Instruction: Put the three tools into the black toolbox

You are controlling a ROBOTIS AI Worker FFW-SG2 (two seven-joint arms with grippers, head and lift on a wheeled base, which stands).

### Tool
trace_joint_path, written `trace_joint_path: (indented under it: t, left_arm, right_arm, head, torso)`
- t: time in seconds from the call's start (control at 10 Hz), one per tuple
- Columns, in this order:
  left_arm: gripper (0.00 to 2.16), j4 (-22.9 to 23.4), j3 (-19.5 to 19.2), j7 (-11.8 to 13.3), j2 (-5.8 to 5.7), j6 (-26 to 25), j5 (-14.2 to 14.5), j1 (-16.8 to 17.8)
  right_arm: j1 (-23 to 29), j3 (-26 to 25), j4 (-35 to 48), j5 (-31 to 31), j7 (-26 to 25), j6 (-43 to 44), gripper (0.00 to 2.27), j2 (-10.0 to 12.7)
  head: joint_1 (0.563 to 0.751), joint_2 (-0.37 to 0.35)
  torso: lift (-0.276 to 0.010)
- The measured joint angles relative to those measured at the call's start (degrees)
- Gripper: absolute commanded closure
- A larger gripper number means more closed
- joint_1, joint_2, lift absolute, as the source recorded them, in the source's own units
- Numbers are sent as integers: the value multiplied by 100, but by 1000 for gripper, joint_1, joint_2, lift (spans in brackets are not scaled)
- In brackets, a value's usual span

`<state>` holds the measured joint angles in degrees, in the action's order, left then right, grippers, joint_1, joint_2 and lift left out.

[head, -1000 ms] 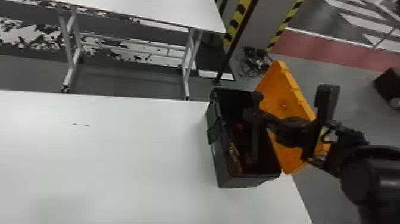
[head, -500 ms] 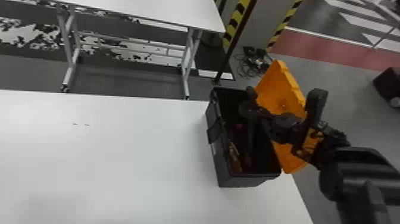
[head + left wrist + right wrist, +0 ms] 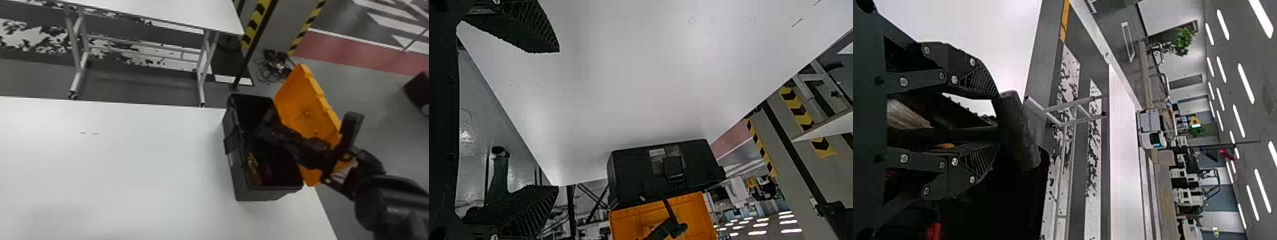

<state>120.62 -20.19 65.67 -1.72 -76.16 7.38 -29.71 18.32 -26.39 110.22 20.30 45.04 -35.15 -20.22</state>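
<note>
My right gripper (image 3: 281, 135) is above the black toolbox (image 3: 232, 127), shut on a dark hammer (image 3: 269, 116) whose head is partly inside the box opening. In the right wrist view, the hammer head (image 3: 1018, 132) lies across the tips of my right gripper (image 3: 997, 121), its shaft running back between the fingers. Inside the box lies a tool with a yellow-orange handle (image 3: 254, 172); a red part (image 3: 933, 231) appears beside the fingers. My left gripper (image 3: 558, 120) stands open over the white table, nothing between its fingers, and the toolbox (image 3: 639, 172) stands beyond it.
The orange lid (image 3: 306, 108) hangs open on the box's right side. The white table (image 3: 127, 166) extends left of the box, its right edge close by. A second white table (image 3: 153, 12) stands behind, near a striped post (image 3: 255, 22).
The right arm has first shifted slightly left, then the gripper has come a little nearer the front. The hammer has turned and its head stands differently in the box opening.
</note>
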Motion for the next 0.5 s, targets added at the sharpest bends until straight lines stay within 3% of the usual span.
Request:
trace_joint_path:
  t: [0.1, 0.2, 0.4, 0.5]
  left_arm:
    - [29, 96, 32, -499, 38, 74, 31, -29]
    - [29, 161, 41, -827, 69, 262, 148, -66]
    - [29, 302, 98, -1435, 93, 997, 358, -124]
    - [29, 421, 219, -1832, 101, 1569, 367, -178]
  right_arm:
    - [202, -128, 435, 185, -107, -331, 53, 440]
    - [418, -92, 834, 251, -352, -481, 53, 799]
    - [1024, 472, 1598, 186, -1015, -354, 63, 1496]
    - [1353, 855, 1878, 32, -1339, 8, 66, 1775]
  head:
    - [695, -301]
    - [695, -277]
    - [695, -148]
    - [695, -116]
  torso:
    - [-51]
    - [-51]
    - [-51]
    - [-51]
